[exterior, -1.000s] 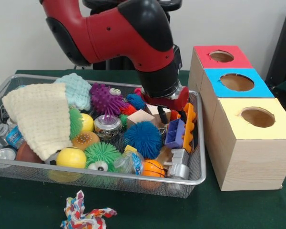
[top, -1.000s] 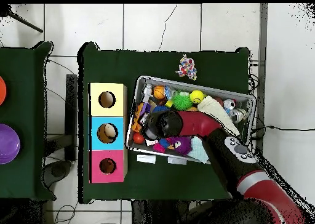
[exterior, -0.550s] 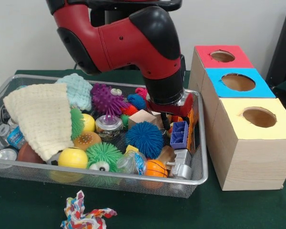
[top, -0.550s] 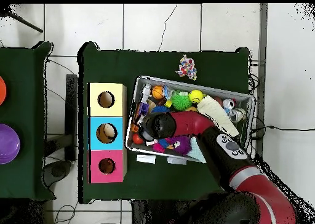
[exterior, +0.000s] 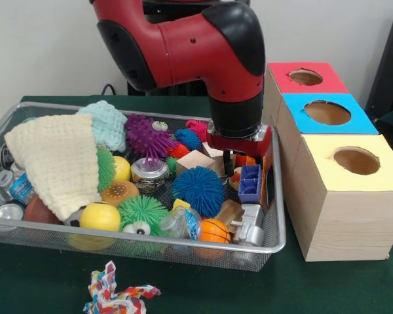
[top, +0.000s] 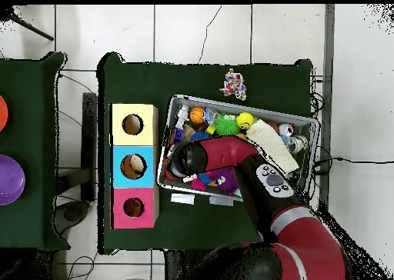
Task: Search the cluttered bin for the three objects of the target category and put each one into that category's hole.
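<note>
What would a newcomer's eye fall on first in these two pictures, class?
First, the big red and black robot arm reaching down into the wire mesh bin, at the bin's end nearest the boxes. Next, the heap of bright toys inside, such as the spiky blue rubber ball near the middle. Then the row of three wooden boxes beside the bin, topped red, blue and yellow, each with a round hole.
</note>
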Controlling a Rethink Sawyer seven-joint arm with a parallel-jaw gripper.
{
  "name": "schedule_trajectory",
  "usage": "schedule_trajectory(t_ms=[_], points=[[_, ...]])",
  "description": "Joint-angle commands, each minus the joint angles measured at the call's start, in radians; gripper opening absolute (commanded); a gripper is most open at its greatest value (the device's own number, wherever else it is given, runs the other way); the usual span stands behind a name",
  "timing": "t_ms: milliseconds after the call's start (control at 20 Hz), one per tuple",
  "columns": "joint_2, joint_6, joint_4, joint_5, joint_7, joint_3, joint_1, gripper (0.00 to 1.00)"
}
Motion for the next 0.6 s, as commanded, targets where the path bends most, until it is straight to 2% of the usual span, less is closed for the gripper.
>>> schedule_trajectory(t_ms=[50, 300, 550, 600], points=[[0.042, -0.073, -0.057, 0.021, 0.028, 0.031, 0.084, 1.0], [0.058, 0.008, -0.086, 0.08, -0.012, 0.056, 0.063, 1.0], [0.074, 0.023, -0.105, 0.076, -0.05, 0.064, 0.061, 1.0], [0.077, 0.028, -0.099, 0.082, -0.061, 0.074, 0.055, 0.0]])
